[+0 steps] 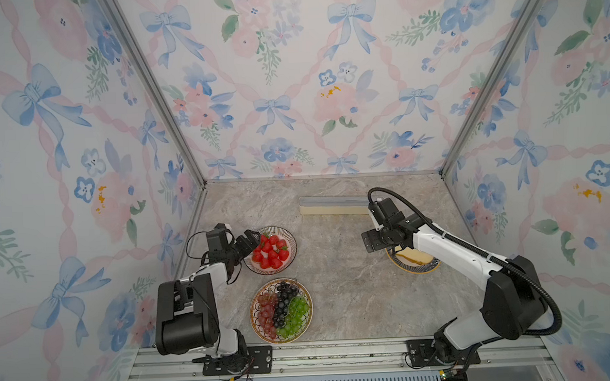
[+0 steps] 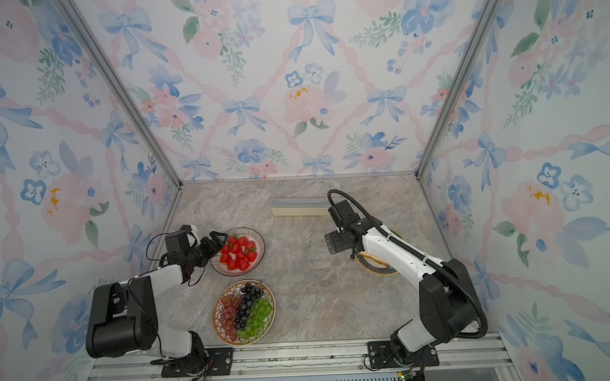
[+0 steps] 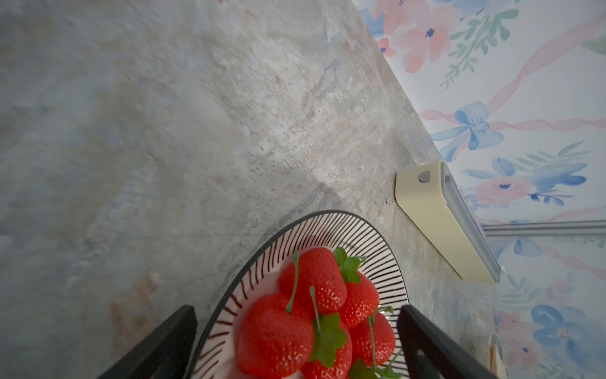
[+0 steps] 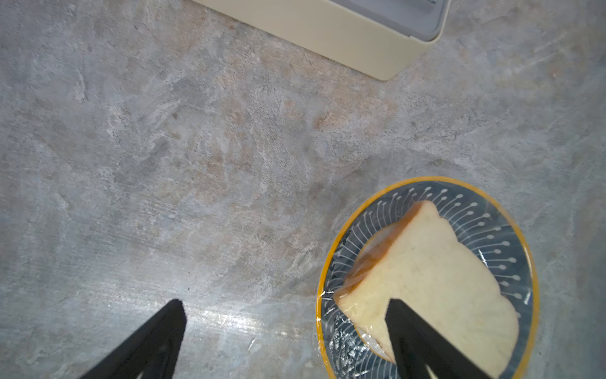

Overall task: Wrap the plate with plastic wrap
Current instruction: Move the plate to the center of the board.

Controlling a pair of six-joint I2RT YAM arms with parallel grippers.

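The plastic wrap's long cream box with its grey top lies at the back of the table, also in the left wrist view. A yellow-rimmed blue plate carries a slice of bread. Glossy crinkled film lies over both. My right gripper hangs open above that plate's edge, one finger over the bread and the other over bare table. A striped plate of strawberries sits at the left. My left gripper stands open at its rim, empty.
A gold-rimmed plate of red, black and green grapes sits near the front edge, below the strawberry plate. The right arm covers most of the bread plate in both top views. Floral walls close in on three sides.
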